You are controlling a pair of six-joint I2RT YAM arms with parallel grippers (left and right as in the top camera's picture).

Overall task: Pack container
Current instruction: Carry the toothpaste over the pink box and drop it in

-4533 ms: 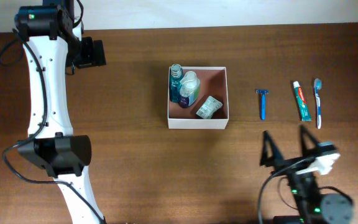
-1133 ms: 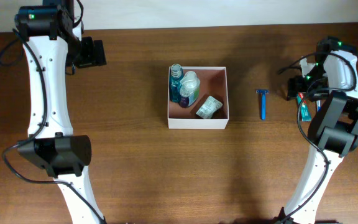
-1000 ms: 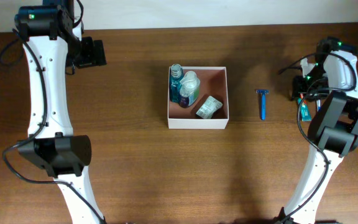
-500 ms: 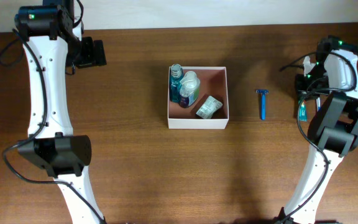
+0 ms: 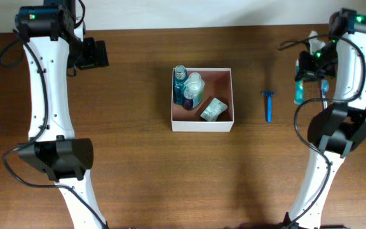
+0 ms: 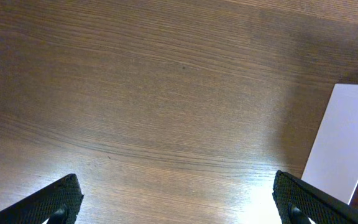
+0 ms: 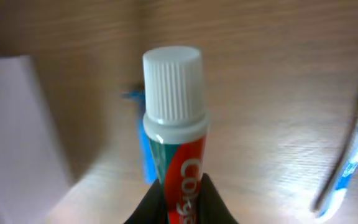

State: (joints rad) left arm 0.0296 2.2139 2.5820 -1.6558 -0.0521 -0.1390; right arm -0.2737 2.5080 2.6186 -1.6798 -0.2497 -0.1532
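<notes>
- Container sits mid-table, well apart from both grippers, with the right gripper far off to its right and the left gripper far off to its left
- Right gripper is clamped on the upper body of a toothpaste tube; the white ribbed cap points away from the fingers, and the tube is held clear of the wood
- Left gripper has its jaws spread wide with nothing between them, over bare table; one white wall of the container shows at the right edge of its wrist view
- Inside the container, along its left side, stand a blue-green bottle and a pale bottle, touching each other; a small greyish packet lies tilted near the lower right corner
- A blue razor lies on the table between the container and the right gripper
- A toothbrush lies just beside the held tube, partly hidden by the arm in the overhead view
</notes>
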